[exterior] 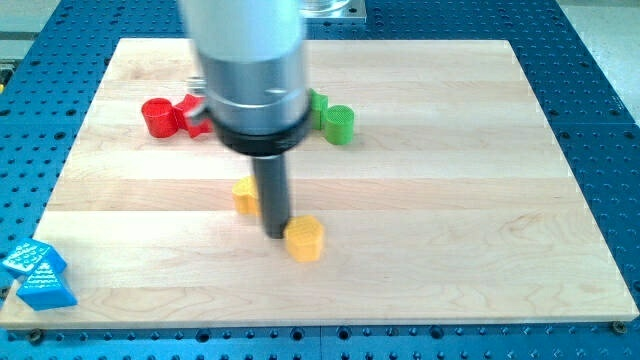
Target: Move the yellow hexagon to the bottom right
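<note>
Fingers do not apply to this rig: my tip (276, 235) is the lower end of a straight dark rod with nothing to part or clamp, and it rests on the wooden board (480, 200) touching the left side of the yellow hexagon (304, 239). From the view's left: two blue blocks (36, 275) lie touching each other at the board's bottom-left corner, partly off its edge. A red cylinder (158, 117) stands near the top left, with a second red block (193, 113) just beside it, partly hidden by the arm. A second yellow block (245, 196) sits just left of the rod. The yellow hexagon lies below the board's centre. A green cylinder (338, 124) stands right of the arm, beside another green block (317, 105), mostly hidden.
</note>
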`<state>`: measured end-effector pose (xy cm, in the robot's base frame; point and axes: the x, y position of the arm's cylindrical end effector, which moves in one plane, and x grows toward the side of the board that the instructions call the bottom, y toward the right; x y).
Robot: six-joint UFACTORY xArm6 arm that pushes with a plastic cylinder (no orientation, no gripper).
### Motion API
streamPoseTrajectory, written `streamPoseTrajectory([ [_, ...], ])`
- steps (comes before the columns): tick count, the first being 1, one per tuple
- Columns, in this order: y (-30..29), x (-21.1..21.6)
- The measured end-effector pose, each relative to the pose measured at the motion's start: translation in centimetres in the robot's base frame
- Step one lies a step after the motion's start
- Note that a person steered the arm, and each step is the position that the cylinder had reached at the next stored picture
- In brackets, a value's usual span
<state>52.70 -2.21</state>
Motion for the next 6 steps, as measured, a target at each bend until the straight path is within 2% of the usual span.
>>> streamPoseTrajectory([
  [1,1.1,0.7],
  [2,-2.1,1.6],
  [4,12.4,3.1],
  [5,4.1,5.7],
  [6,5.3,8.0],
])
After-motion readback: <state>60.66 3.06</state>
